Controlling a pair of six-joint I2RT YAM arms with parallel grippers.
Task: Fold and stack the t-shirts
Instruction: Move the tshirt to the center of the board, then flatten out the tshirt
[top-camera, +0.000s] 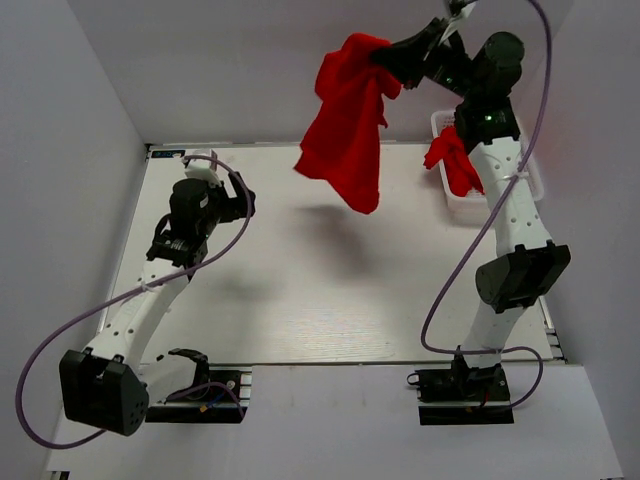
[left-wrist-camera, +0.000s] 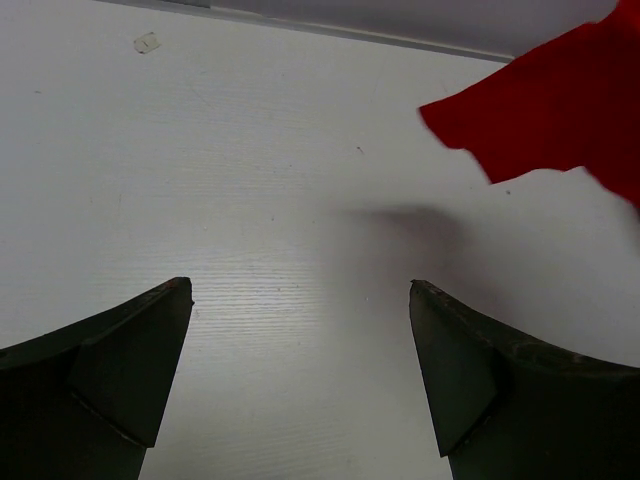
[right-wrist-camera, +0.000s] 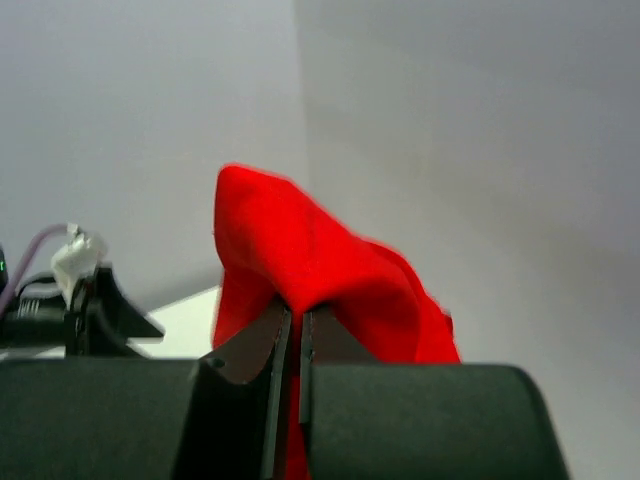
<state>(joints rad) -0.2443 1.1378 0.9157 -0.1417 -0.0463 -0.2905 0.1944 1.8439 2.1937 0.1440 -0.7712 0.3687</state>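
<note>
right claw (right-wrist-camera: 295, 312): you have it clamped on a bunched fold of the held shirt.
held shirt (top-camera: 345, 130): red, hanging crumpled in the air off the table (top-camera: 300, 310), above its far edge, right of the middle.
second shirt (top-camera: 455, 160): red, draped over the rim of the white basket (top-camera: 440, 122) at the far right corner.
left claw (left-wrist-camera: 300, 290): fingers spread wide, gripping nothing, over the table toward the far left corner.

White basket (top-camera: 462, 202) on pale table (top-camera: 300, 300)
</note>
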